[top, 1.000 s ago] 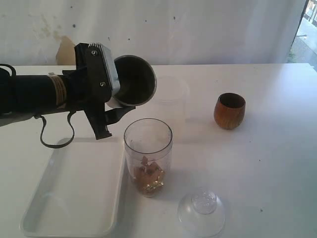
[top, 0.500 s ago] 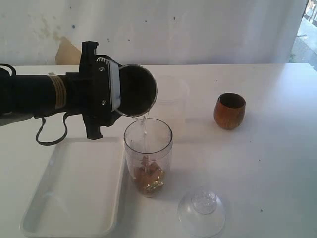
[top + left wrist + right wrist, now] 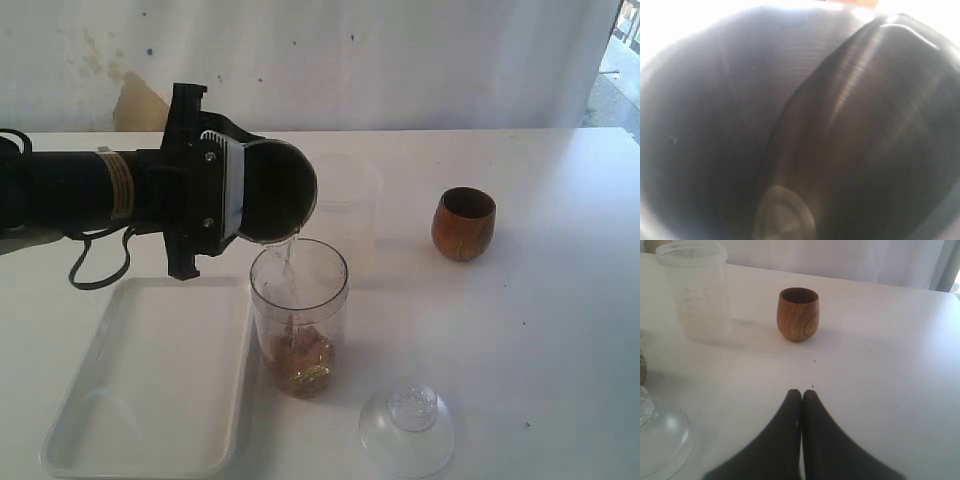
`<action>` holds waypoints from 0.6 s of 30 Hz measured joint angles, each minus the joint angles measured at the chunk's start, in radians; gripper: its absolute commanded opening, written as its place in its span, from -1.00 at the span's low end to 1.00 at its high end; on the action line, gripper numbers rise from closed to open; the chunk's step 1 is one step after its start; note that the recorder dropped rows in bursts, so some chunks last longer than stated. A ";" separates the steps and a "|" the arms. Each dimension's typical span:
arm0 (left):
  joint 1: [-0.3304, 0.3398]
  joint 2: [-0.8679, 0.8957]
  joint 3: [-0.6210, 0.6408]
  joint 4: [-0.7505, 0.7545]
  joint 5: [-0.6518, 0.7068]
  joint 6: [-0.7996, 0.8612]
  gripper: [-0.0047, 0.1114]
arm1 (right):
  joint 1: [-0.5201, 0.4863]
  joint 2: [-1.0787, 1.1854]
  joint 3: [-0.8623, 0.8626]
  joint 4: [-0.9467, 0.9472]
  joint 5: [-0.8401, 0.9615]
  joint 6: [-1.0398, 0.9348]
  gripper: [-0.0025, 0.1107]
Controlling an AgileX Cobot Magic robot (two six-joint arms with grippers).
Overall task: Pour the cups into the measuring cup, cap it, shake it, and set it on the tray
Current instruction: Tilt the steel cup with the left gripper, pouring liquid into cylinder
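White table (image 3: 540, 330) before a pale, stained wall (image 3: 400, 60); exterior view unless noted.

Left gripper (image 3: 238, 195), upper left of the frame: jaws spread wide and clamped on the sides of the steel tumbler (image 3: 275, 190). The tumbler is tipped onto its side, its dark mouth facing the camera and its lower lip above the rim of the measuring cup (image 3: 299, 300). In the left wrist view the tumbler's brushed inner wall (image 3: 790, 125) fills the picture.

A thin stream of clear liquid (image 3: 290, 262) falls from the tumbler's lip into the measuring cup, which stands upright at lower centre, uncapped, with golden-brown pieces (image 3: 300, 362) at its bottom.

The tray (image 3: 140, 380) lies at lower left, its right edge just beside the measuring cup. The clear dome cap (image 3: 407, 430) rests on the table at lower centre-right, apart from the measuring cup. A frosted cup (image 3: 345, 200) stands behind the measuring cup. The wooden cup (image 3: 464, 223) stands upright at centre right, well apart from the rest.

Right gripper (image 3: 801, 395), seen in the right wrist view only: fingers pressed together, holding nothing, above the bare table and facing the wooden cup.
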 measured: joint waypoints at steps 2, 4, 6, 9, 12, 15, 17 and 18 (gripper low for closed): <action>0.000 0.000 0.000 0.000 0.000 0.029 -0.92 | 0.000 0.000 0.000 0.000 0.000 0.000 -0.96; 0.000 0.000 0.000 0.000 0.000 0.057 -0.92 | 0.000 0.000 0.000 0.000 0.000 0.000 -0.96; 0.000 0.000 0.000 0.000 0.000 0.078 -0.92 | 0.000 0.000 0.000 0.000 0.000 0.000 -0.96; 0.000 0.000 -0.001 0.000 0.000 0.106 -0.92 | 0.000 0.000 0.000 0.000 0.000 0.000 -0.96; 0.000 0.000 -0.002 0.000 -0.003 0.122 -0.92 | 0.000 0.000 0.000 0.000 0.000 0.000 -0.96; 0.000 0.000 -0.007 0.000 -0.005 0.128 -0.92 | 0.000 0.000 0.000 0.000 0.000 0.000 -0.96; 0.000 0.000 -0.009 0.000 -0.007 0.131 -0.92 | 0.000 0.000 0.000 0.000 0.000 0.000 -0.96; 0.000 0.000 -0.009 0.000 -0.009 0.136 -0.92 | 0.000 0.000 0.000 0.000 0.000 0.000 -0.96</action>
